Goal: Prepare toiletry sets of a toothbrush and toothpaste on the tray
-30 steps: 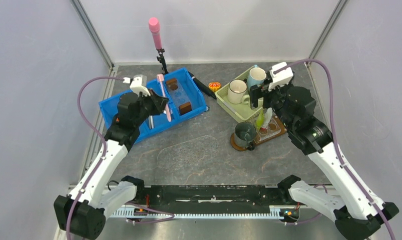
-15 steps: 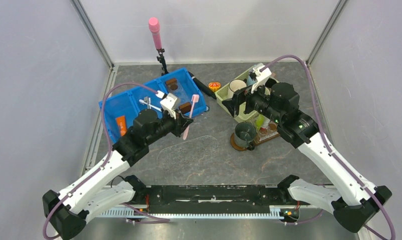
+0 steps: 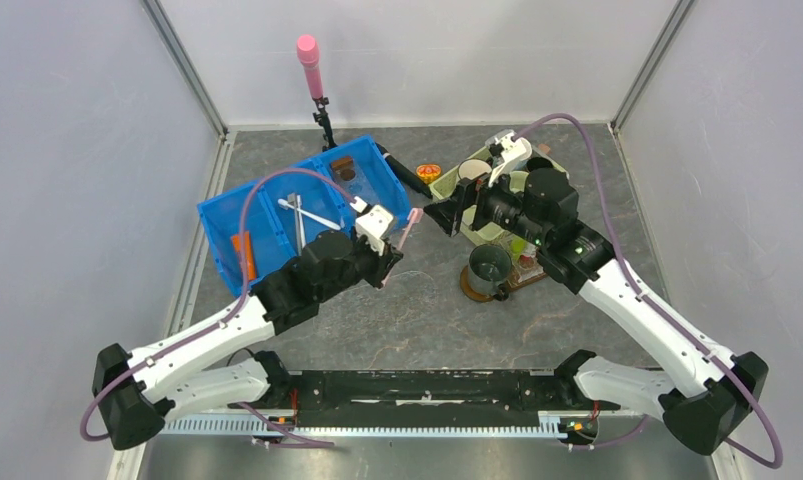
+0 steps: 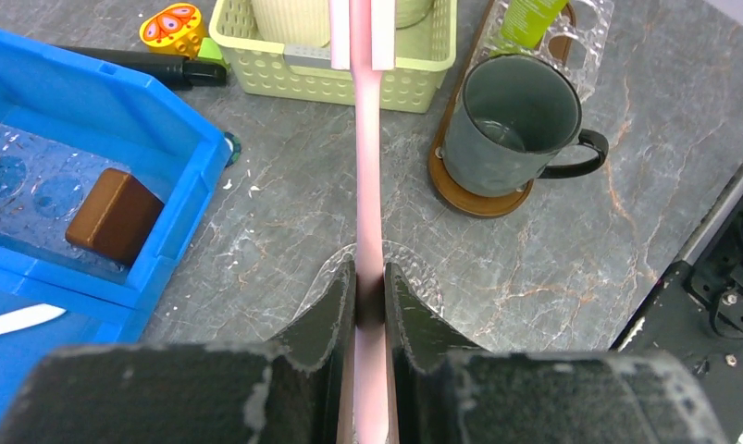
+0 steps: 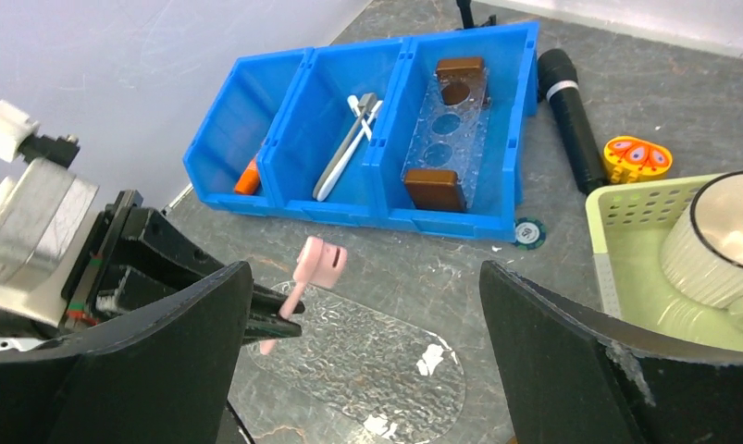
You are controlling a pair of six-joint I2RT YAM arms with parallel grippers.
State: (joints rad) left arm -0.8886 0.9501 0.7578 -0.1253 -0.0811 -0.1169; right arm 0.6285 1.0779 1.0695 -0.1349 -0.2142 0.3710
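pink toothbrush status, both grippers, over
Left gripper shut on pink toothbrush, above the table. Right gripper open, empty. Tray not yet reached; grey mug on a brown coaster.

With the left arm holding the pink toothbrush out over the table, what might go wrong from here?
1. The left gripper pinches the pink toothbrush near one end, most of it sticking out; it may pivot or slip.
2. The open right gripper faces the brush head closely, so the two may clash.
3. The grey mug sits on a brown coaster; a nudge from the brush might shift it off.
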